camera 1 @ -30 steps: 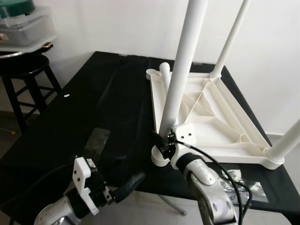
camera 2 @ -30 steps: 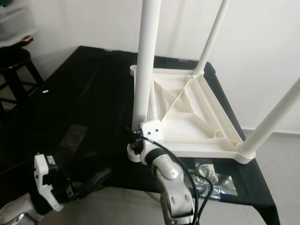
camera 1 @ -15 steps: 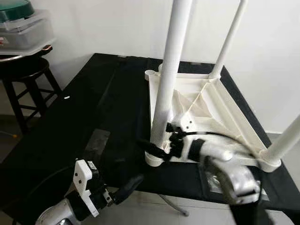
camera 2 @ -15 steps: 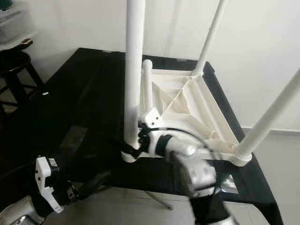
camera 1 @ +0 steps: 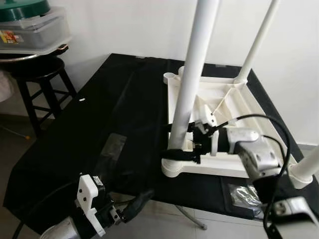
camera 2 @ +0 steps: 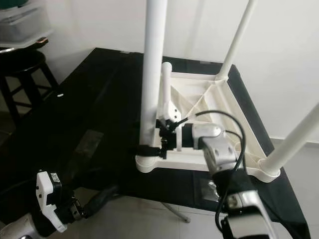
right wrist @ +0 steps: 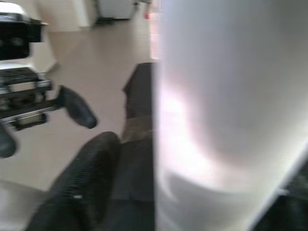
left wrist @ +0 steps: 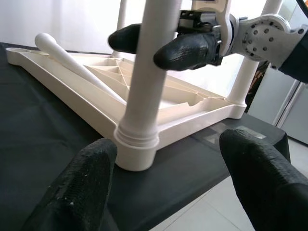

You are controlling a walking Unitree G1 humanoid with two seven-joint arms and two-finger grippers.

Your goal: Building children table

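The white children's table top (camera 1: 249, 94) lies upside down on a black-covered table (camera 1: 99, 114). Three legs stand in it; the near-left leg (camera 1: 192, 84) rises from its corner socket (camera 1: 174, 167). A loose leg (camera 2: 164, 87) lies on the underside. My right gripper (camera 1: 182, 155) reaches in from the right, open around the near-left leg just above the socket, one finger (left wrist: 187, 48) in front of it and one behind. My left gripper (left wrist: 166, 144) is held open at the table's front edge, facing that socket and not touching it.
A black stool (camera 1: 37, 74) with plastic containers (camera 1: 30, 30) stands at the back left. A clear bag of hardware (camera 1: 244, 194) lies at the front right of the black cover, and a clear film (camera 1: 112, 147) lies at the front left. A white wall is behind.
The camera has shifted. My right arm has swung from below the leg's base round to its right side, now open around it. The left gripper stays low and open.
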